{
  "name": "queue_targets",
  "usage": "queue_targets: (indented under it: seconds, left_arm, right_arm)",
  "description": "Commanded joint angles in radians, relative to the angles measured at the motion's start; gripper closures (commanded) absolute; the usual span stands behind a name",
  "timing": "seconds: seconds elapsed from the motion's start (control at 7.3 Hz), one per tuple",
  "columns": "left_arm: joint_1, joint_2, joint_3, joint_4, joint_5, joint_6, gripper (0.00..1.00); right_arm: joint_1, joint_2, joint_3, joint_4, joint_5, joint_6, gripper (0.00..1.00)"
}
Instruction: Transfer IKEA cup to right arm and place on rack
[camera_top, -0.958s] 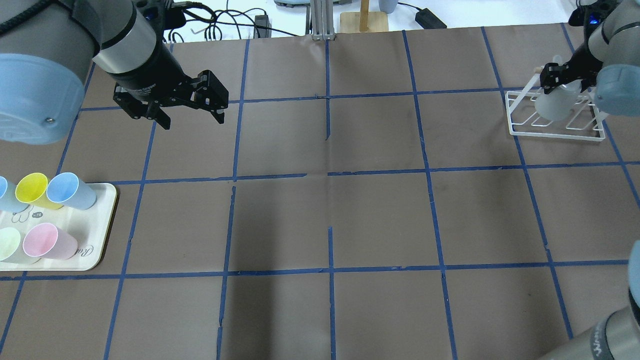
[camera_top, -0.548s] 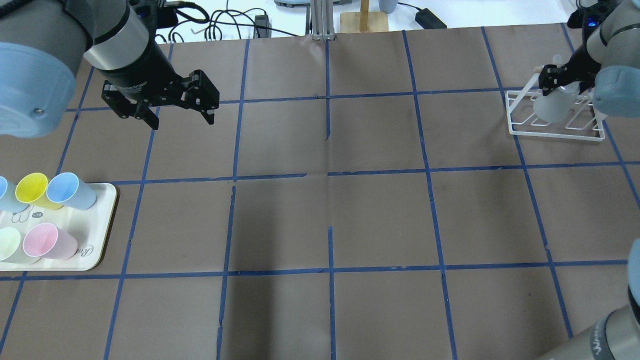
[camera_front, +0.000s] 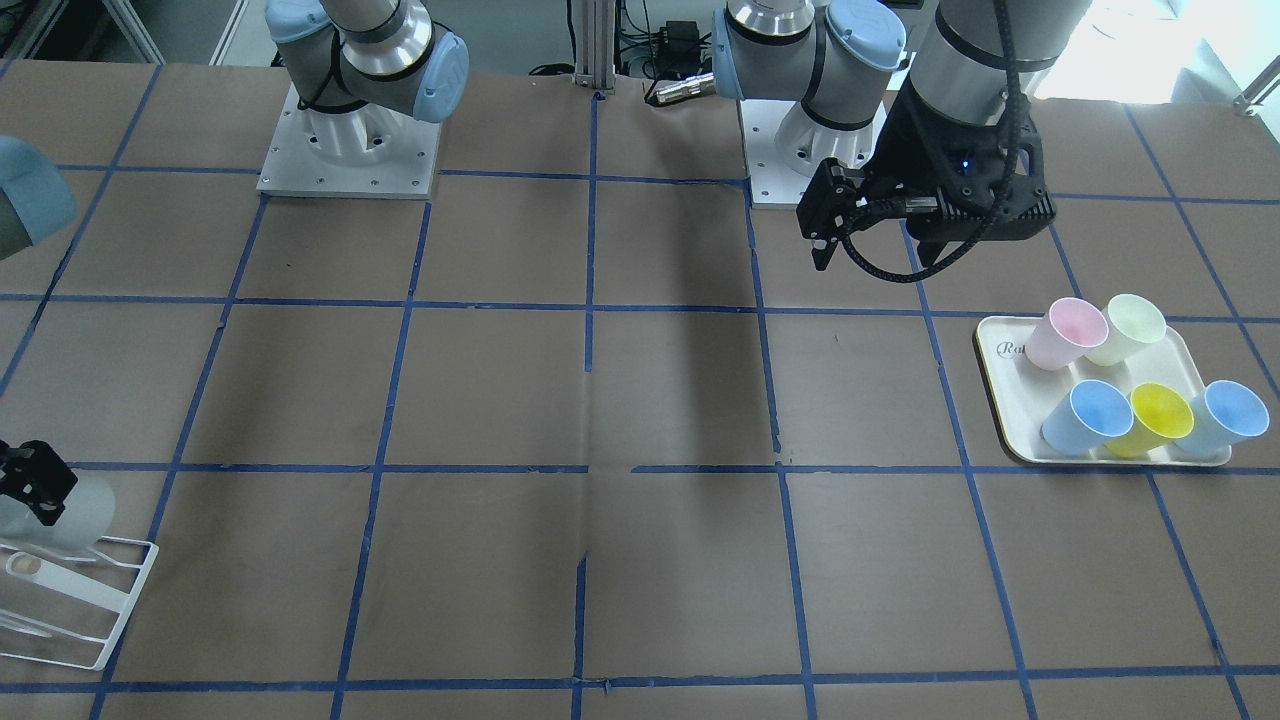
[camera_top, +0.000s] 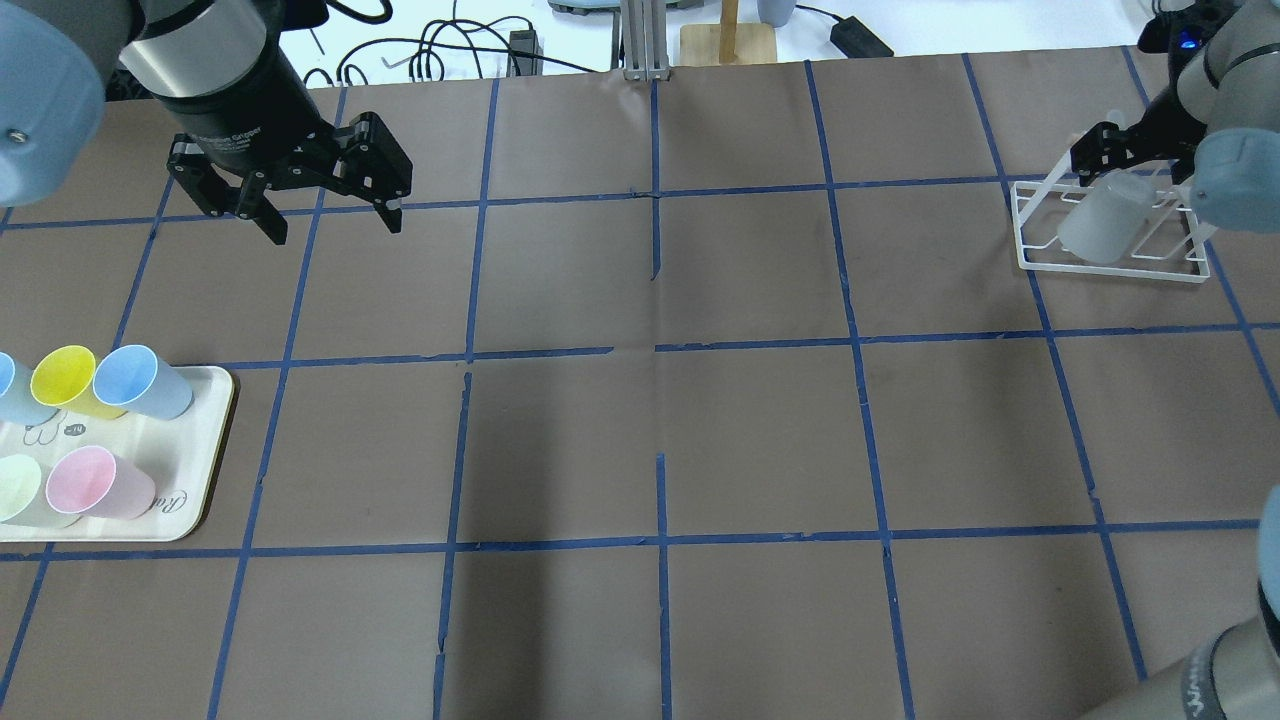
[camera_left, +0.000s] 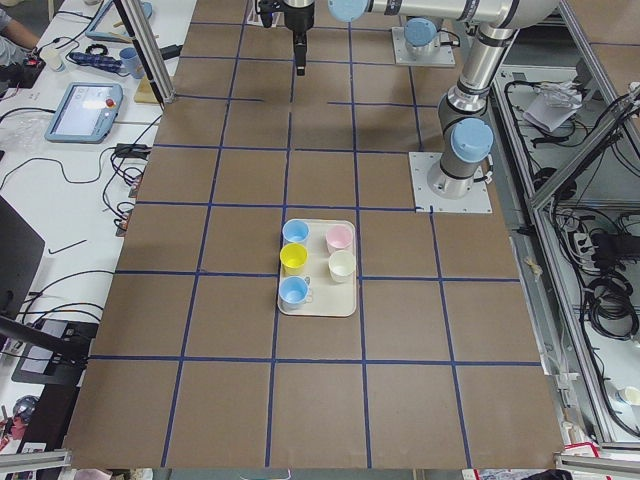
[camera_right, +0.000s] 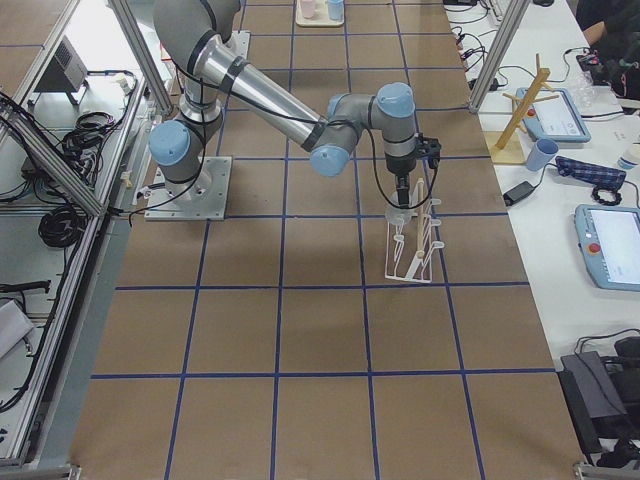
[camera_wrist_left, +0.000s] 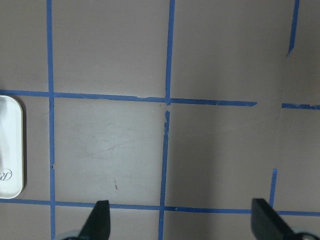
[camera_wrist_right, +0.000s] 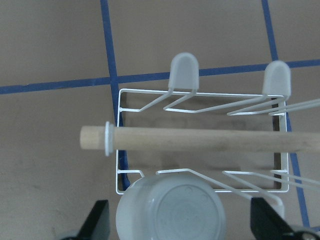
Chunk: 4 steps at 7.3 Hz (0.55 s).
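Looking down through the right wrist camera, I see the one IKEA cup (camera_wrist_right: 170, 212) turned mouth down on the rack (camera_wrist_right: 120, 142). Its round base faces up at me. It sits at one end of the frame on the row of prongs nearest the lens, and in the overhead view it leans at a slant. The right tool (camera_wrist_right: 180, 222) hangs straight above it with its fingers spread wider than the cup. One finger (camera_wrist_right: 265, 222) stands well off the cup wall, and I cannot tell if the other one touches. A wooden rod (camera_wrist_right: 200, 139) lies across the rack just behind the cup.

The right arm (camera_right: 270, 100) stretches out from its base, bends at the elbow and drops its wrist vertically over the rack's end. The left arm (camera_front: 960, 60) is folded back near its own base. Its left tool (camera_top: 335, 228) points down at the bare brown surface (camera_top: 660, 440), fingers apart and holding nothing.

Counting: one grey-white cup, one rack, two arms. Well apart on the far side sits one cream tray (camera_front: 990, 370) carrying five cups: two blue cups (camera_front: 1088, 415), a yellow cup (camera_front: 1158, 418), a pink cup (camera_front: 1068, 335) and a pale green cup (camera_front: 1125, 328).
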Motion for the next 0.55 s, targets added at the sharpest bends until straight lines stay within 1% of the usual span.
queue_targets:
  seconds: [0.0,0.27,0.41]
  left_arm:
    - [-0.002,-0.002,0.004,-0.001,0.000,-0.013,0.00]
    - [-0.002,-0.002,0.002,0.002,-0.001,-0.013,0.00]
    - [-0.005,-0.001,-0.001,0.002,-0.001,-0.013,0.00]
  right_arm:
    - [0.007,-0.086,0.000,0.119,0.001,0.000,0.00]
    - [0.015,-0.231,0.013,0.315,0.011,0.000,0.00]
    - [0.029,-0.305,0.013,0.441,0.046,0.012,0.00]
